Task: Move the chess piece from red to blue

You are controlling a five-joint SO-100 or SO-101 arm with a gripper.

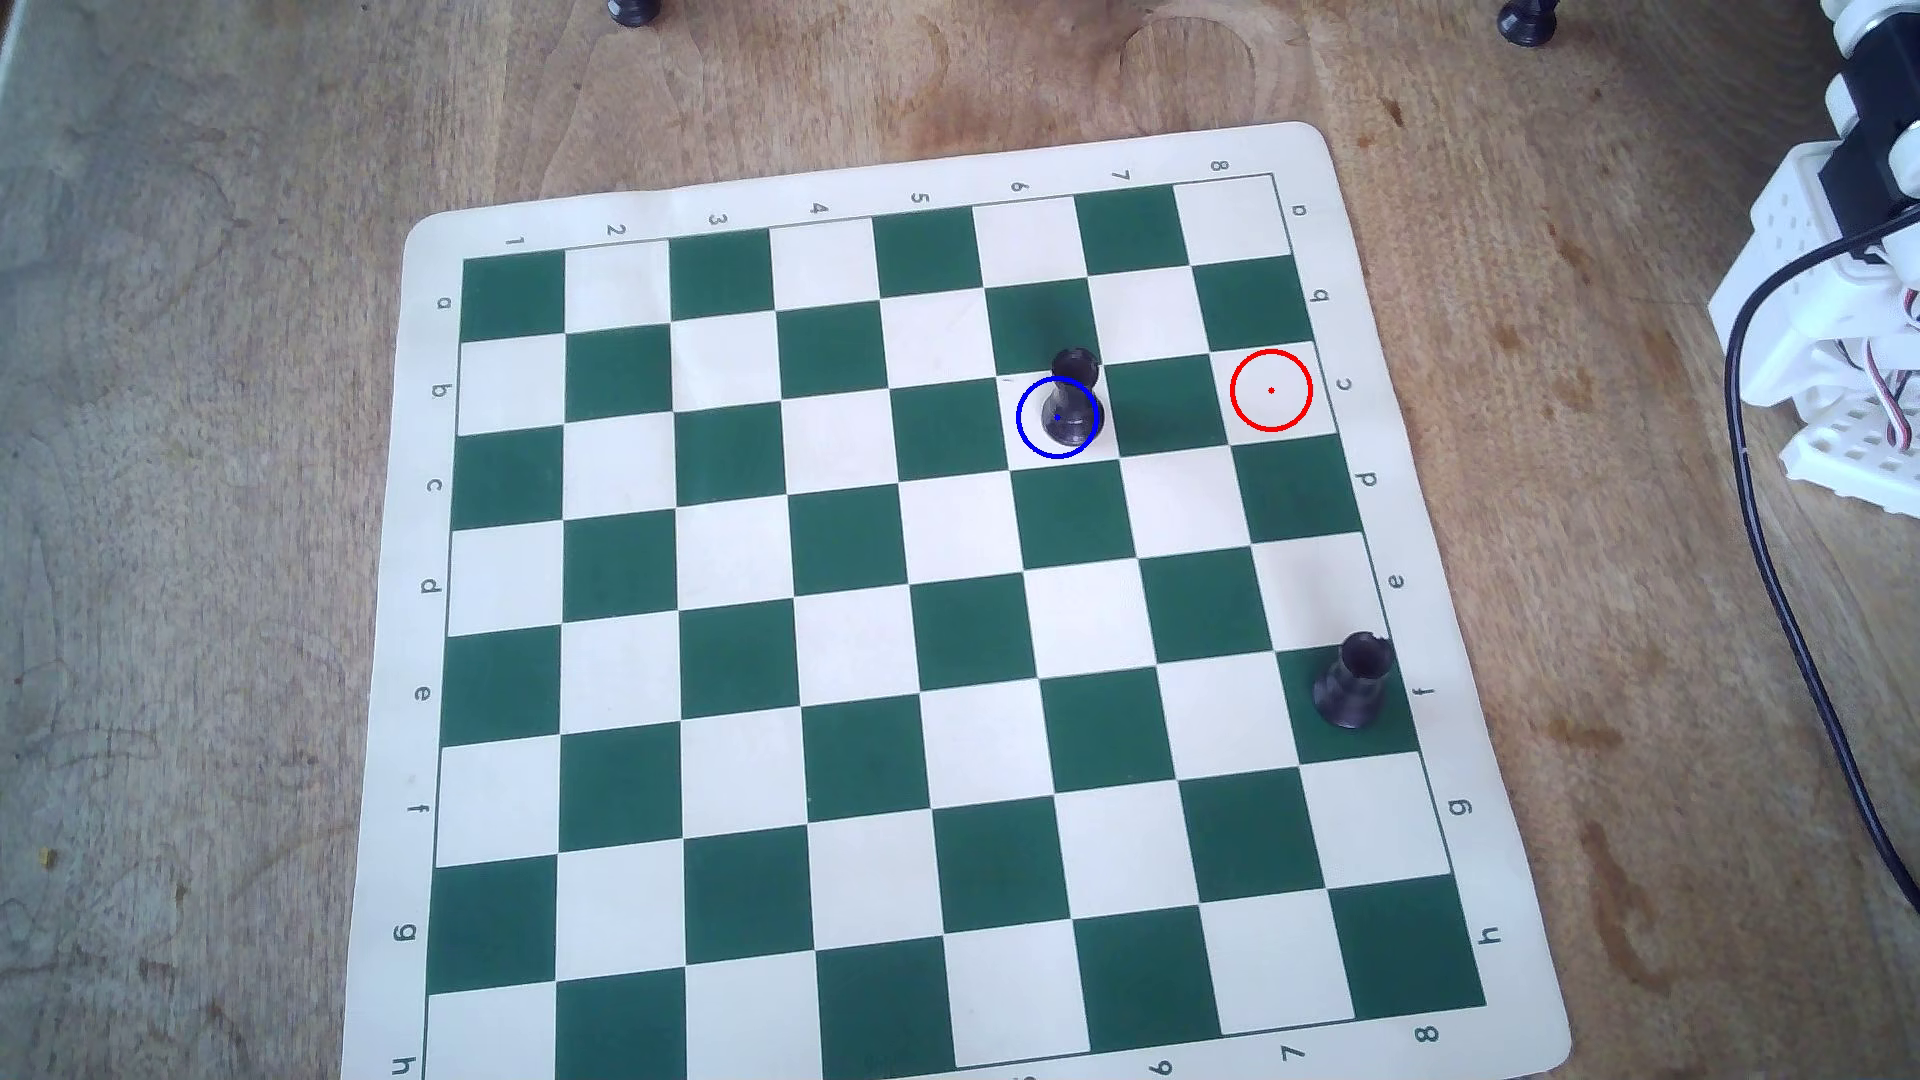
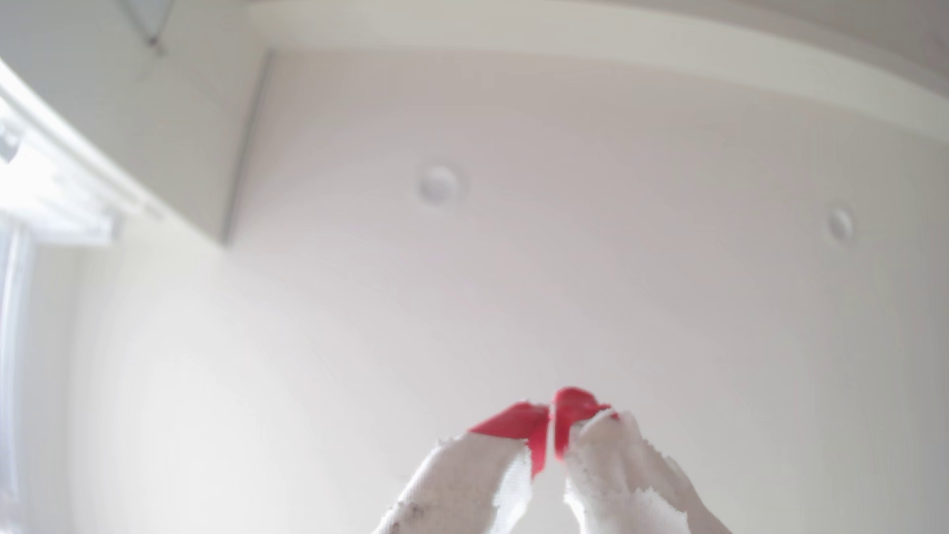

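In the overhead view the small black chess piece [image 1: 1067,407] stands upright with its base inside the blue circle [image 1: 1023,436] on a white square of the green-and-white board [image 1: 416,582]. The red circle [image 1: 1271,390] lies two squares to the right and holds nothing. Only the white arm body [image 1: 1839,312] shows at the right edge, off the board. In the wrist view my gripper [image 2: 550,411] points up at the ceiling; its white-wrapped fingers with red tips [image 2: 513,421] meet, with nothing between them.
A stouter black rook with a notched rim [image 1: 1353,680] stands on a green square near the board's right edge. A black cable [image 1: 1766,582] runs down the table right of the board. Two dark feet [image 1: 634,10] show at the top edge.
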